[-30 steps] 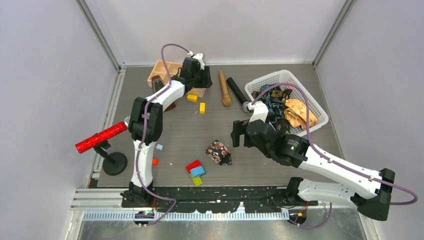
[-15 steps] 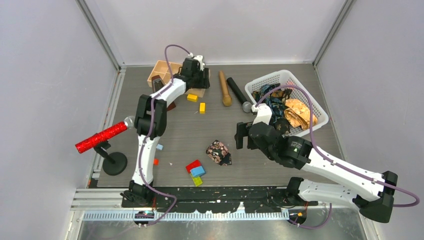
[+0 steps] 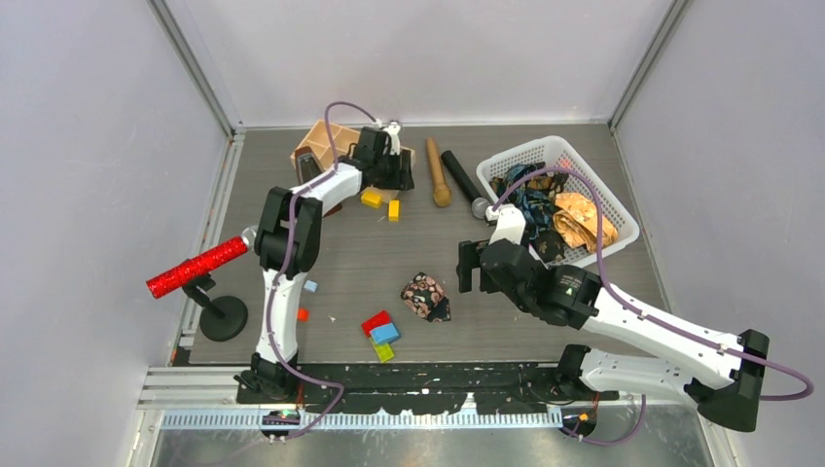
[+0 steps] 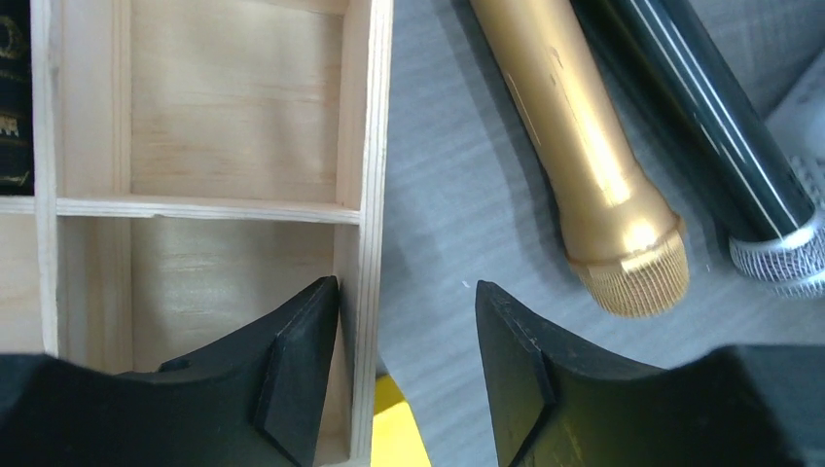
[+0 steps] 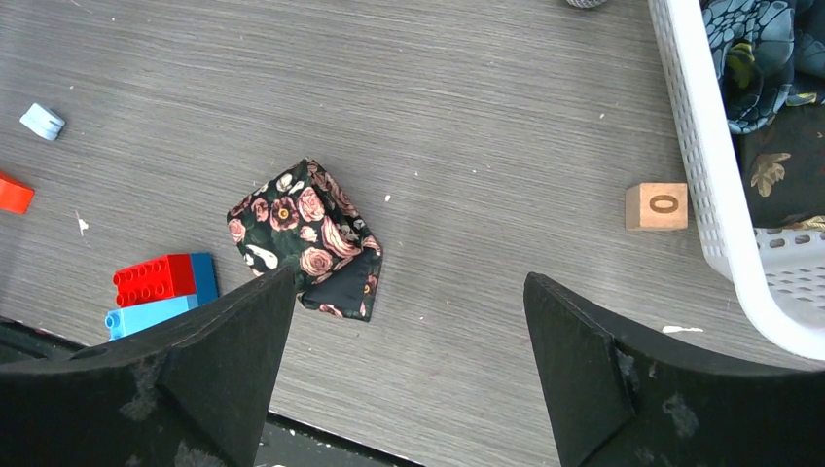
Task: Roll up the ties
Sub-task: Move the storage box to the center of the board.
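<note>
A rolled black tie with pink flowers (image 3: 425, 296) (image 5: 306, 233) lies on the table's middle. More ties, one blue-teal (image 3: 530, 195) (image 5: 764, 58) and one golden-orange (image 3: 584, 222), are heaped in the white basket (image 3: 545, 144) (image 5: 700, 165). My right gripper (image 3: 469, 268) (image 5: 409, 282) hovers open over bare table just right of the rolled tie, holding nothing. At the back, my left gripper (image 3: 385, 181) (image 4: 407, 292) straddles the right wall of the wooden box (image 3: 316, 141) (image 4: 233, 107). One finger (image 4: 297, 370) is inside against the wall, the other stands apart outside.
A gold microphone (image 3: 437, 173) (image 4: 574, 126) and a black one (image 3: 461, 180) (image 4: 710, 126) lie right of the box. Yellow blocks (image 3: 371, 197), red and blue bricks (image 3: 379, 329), a wooden cube (image 5: 657, 205) and a red glittery microphone on a stand (image 3: 197, 267) are around.
The wooden box has turned and shifted a little with the left gripper at its wall. The right arm barely moved.
</note>
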Available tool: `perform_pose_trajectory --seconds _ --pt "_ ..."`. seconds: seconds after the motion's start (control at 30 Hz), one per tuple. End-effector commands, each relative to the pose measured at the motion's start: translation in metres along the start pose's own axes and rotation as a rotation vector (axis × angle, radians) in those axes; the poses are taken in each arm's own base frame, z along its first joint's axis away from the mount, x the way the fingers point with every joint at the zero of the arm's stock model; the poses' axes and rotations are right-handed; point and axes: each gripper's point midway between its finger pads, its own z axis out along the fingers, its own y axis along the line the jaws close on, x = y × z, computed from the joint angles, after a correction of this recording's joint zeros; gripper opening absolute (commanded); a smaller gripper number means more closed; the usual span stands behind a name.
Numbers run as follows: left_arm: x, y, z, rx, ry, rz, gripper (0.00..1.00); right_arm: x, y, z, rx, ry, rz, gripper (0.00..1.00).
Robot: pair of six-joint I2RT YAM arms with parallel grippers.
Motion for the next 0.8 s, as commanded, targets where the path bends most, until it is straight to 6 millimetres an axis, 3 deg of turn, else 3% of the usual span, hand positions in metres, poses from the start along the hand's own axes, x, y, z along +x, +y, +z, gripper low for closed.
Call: perform_pose_trajectory --seconds 0.0,0.2,0.47,0.6,0.77 --pt "0.036 -0.044 -0.018 0.094 0.089 -0.021 0.56 -0.004 0.001 0.0 0.001 -0.023 0.037 0.93" --pt "0.065 -0.083 -0.032 0.15 0.13 0.0 0.55 0.0 -0.003 0.0 0.009 -0.019 0.047 0.93" --pt "0.104 -0.11 -0.053 0.198 0.18 -0.004 0.54 0.003 -0.011 -0.003 0.038 -0.024 0.103 0.93" --pt "0.098 -0.111 -0.064 0.19 0.157 -0.004 0.56 0.006 -0.014 -0.002 0.064 -0.028 0.171 0.94" --pt "0.071 -0.123 -0.088 0.211 0.105 0.023 0.62 0.012 -0.011 0.002 0.069 -0.029 0.313 0.94"
